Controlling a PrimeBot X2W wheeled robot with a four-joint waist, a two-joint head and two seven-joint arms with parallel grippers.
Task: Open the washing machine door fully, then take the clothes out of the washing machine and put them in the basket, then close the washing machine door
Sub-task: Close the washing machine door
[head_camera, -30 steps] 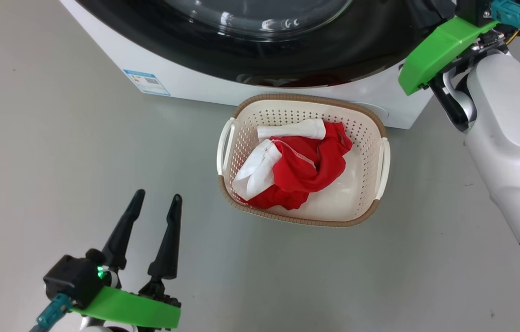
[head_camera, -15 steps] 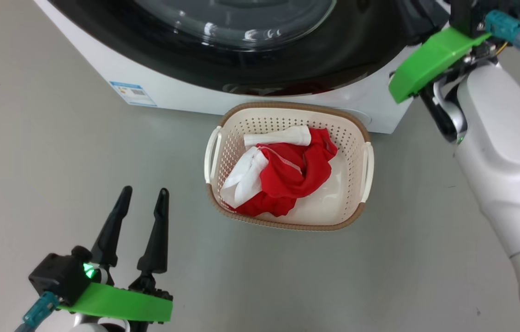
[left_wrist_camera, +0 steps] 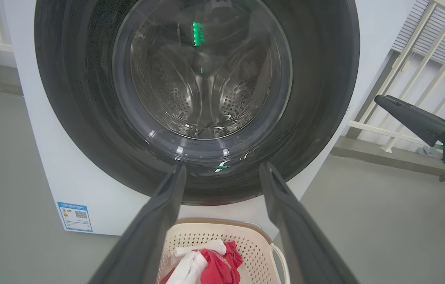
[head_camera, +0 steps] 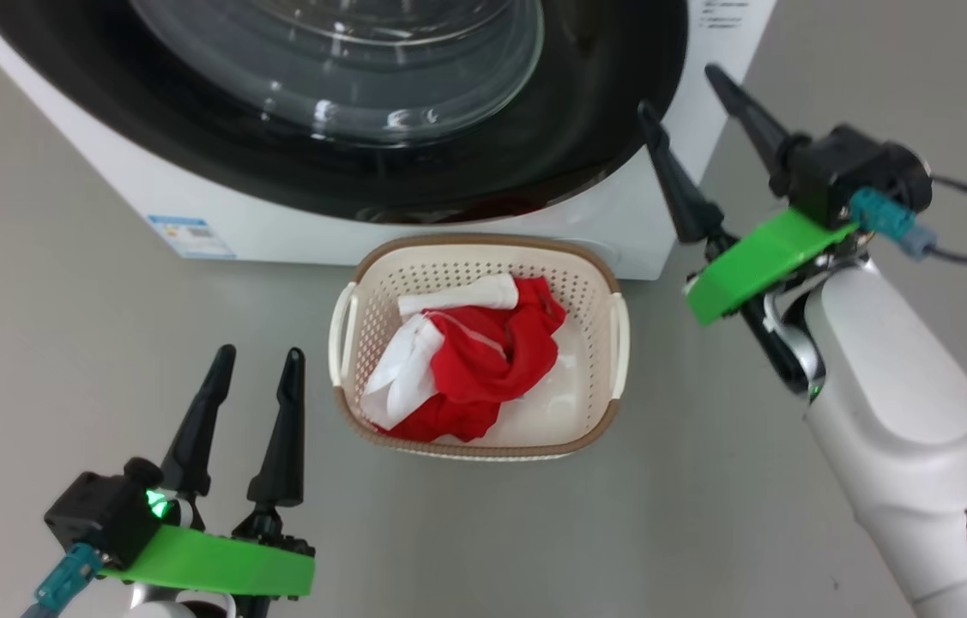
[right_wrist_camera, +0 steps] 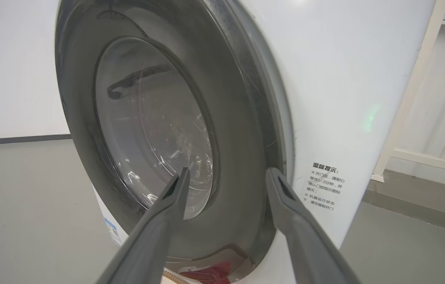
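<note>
So the clothes (head_camera: 483, 360) are sitting bunched up in the basket (head_camera: 483, 243), red stuff with a white piece lying on top. The basket is sitting on the floor (head_camera: 63, 343) just in front of the washing machine (head_camera: 277, 233), right under the door, and I'm guessing that's so unloading is a short drop. The washing machine door (head_camera: 603, 103) is lying flat against the front and looking shut, or very nearly. I'm not able to tell whether it's actually latched. Through the glass the drum (left_wrist_camera: 202, 98) is looking bare.

The right hand (head_camera: 678, 87) is hovering by the door's right edge with its fingers spread wide, gripping nothing. I'd say it's there because that's the edge you push to close the door. The left hand (head_camera: 261, 352) is hanging low, well off to the left of the basket. It's also wide open and carrying nothing, out of the way.

The floor is looking plain, smooth and grey. A blue label (head_camera: 190, 236) is showing low on the machine, with a white wall behind and a white railing (left_wrist_camera: 423, 59) standing beside the machine.
</note>
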